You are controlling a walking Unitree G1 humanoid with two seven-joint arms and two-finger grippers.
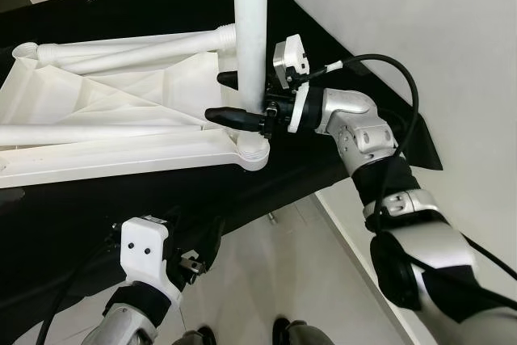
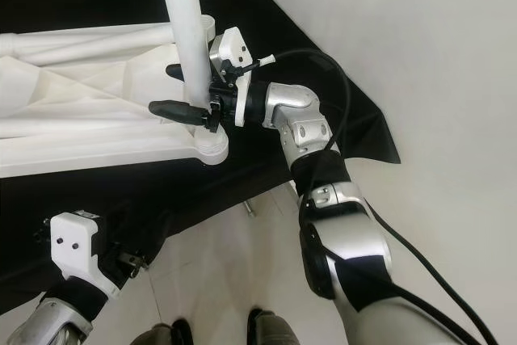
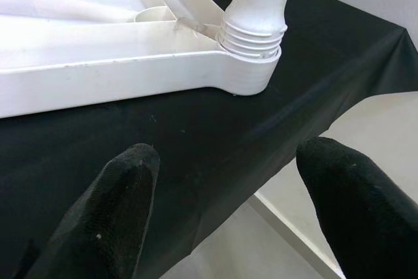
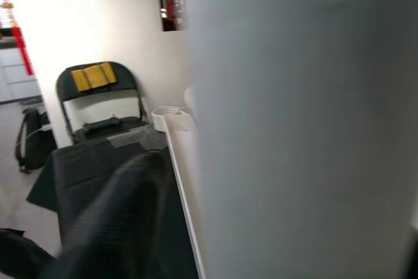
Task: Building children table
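The white plastic children's table [image 1: 105, 94] lies upside down on a black cloth. A white table leg [image 1: 250, 30] stands upright in its near corner socket [image 1: 254, 151]. The leg's threaded end [image 3: 251, 34] shows just above the socket rim. My right gripper [image 1: 214, 96] reaches in from the right, one black finger on each side of the leg, open around it a little above the socket. My left gripper [image 3: 222, 181] is low at the cloth's near edge, below the table's rim, open with nothing between its fingers.
Another white leg [image 1: 121, 48] lies along the far side of the table's underside. The black cloth [image 1: 81, 216] drapes over the edge to a tiled floor [image 1: 275, 280]. A white wall [image 1: 452, 38] stands close on the right. A black folding chair [image 4: 98, 96] is further off.
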